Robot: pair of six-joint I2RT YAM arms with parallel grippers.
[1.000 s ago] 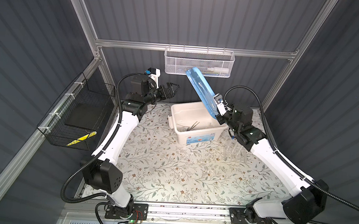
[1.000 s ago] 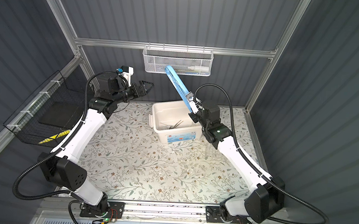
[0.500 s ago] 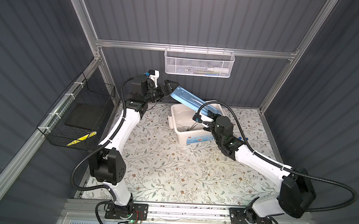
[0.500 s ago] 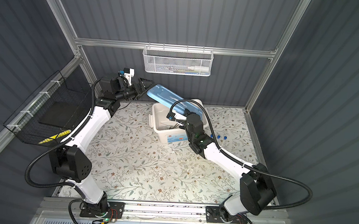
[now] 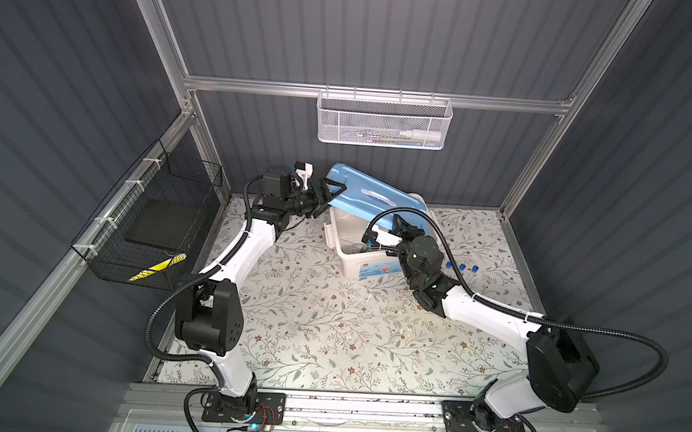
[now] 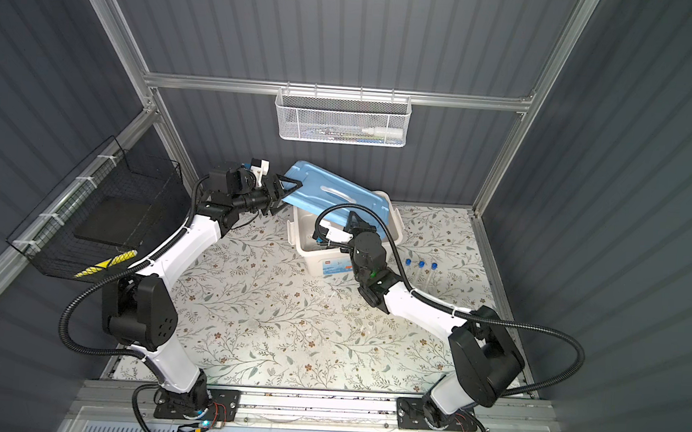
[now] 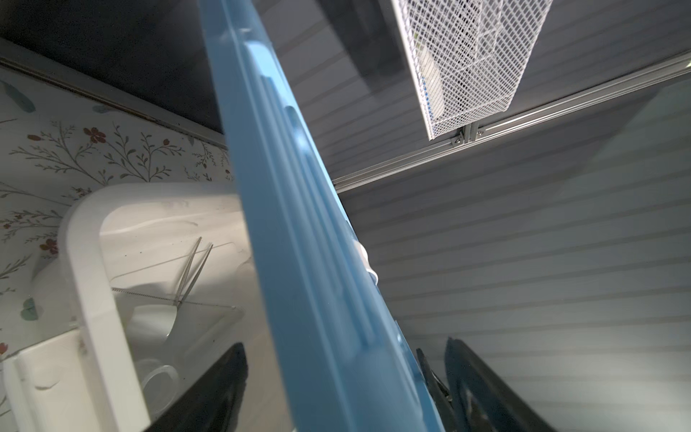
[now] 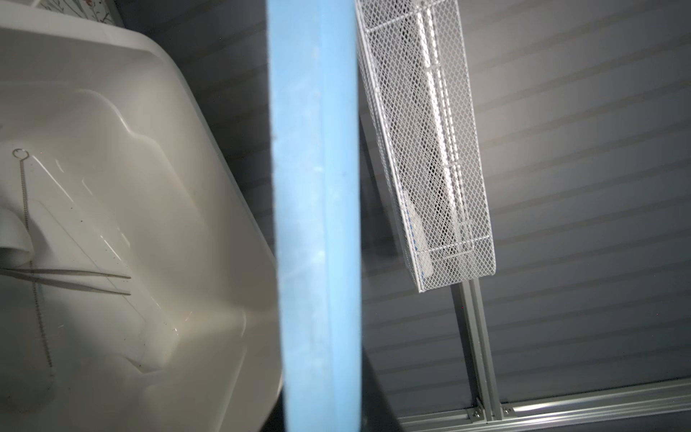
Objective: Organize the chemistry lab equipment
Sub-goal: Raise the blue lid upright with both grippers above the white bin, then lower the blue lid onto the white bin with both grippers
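Test tubes (image 5: 462, 268) x3 near 1 box (image 5: 353, 267) w/ 1 tweezers (image 7: 189, 269), 1 lid (image 5: 379, 196).

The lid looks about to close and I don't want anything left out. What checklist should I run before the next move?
1. Grip: right gripper shut on the blue lid at its near edge: ok.
2. Support: left gripper jaws straddle the lid's raised corner: ok, though open and not yet gripping.
3. Lid level on the white box: not ok, tilted.
4. Packed: tweezers inside the box: ok.
5. Packed: three blue-capped test tubes: not ok, on the table beside the box.
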